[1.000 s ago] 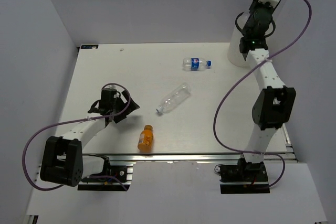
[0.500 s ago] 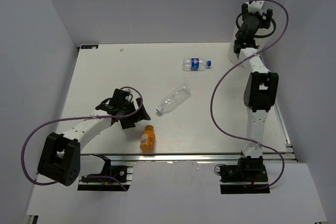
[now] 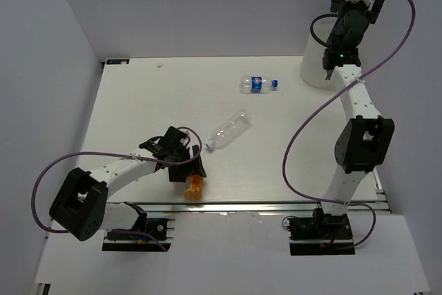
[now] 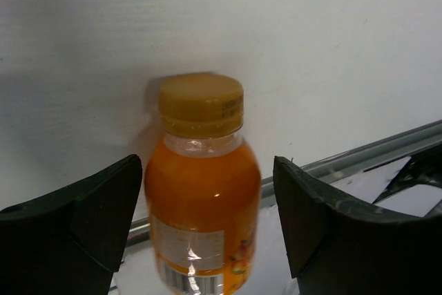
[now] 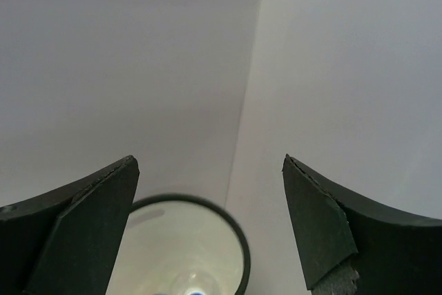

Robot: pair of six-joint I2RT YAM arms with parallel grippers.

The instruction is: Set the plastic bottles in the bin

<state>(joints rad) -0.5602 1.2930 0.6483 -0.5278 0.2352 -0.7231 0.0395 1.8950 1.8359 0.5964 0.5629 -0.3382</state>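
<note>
The left arm [image 3: 121, 168] and right arm [image 3: 356, 105] are white with black joints, each trailing a purple cable [image 3: 284, 164] (the left pincer [image 4: 207, 195] has black wedge fingers).

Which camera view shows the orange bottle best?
Left wrist view: the orange bottle fills the frame, cap and label clear. Top external shows it small, partly under the left gripper. Right wrist misses it.

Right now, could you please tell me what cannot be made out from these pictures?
- Orange bottle: the left wrist view's bottom edge cuts off its base; overhead, the left tool covers its cap end.
- Bin: overhead, the right arm hides much of its mouth; the right wrist view's bottom edge cuts off its inside, so its contents cannot be counted.
</note>
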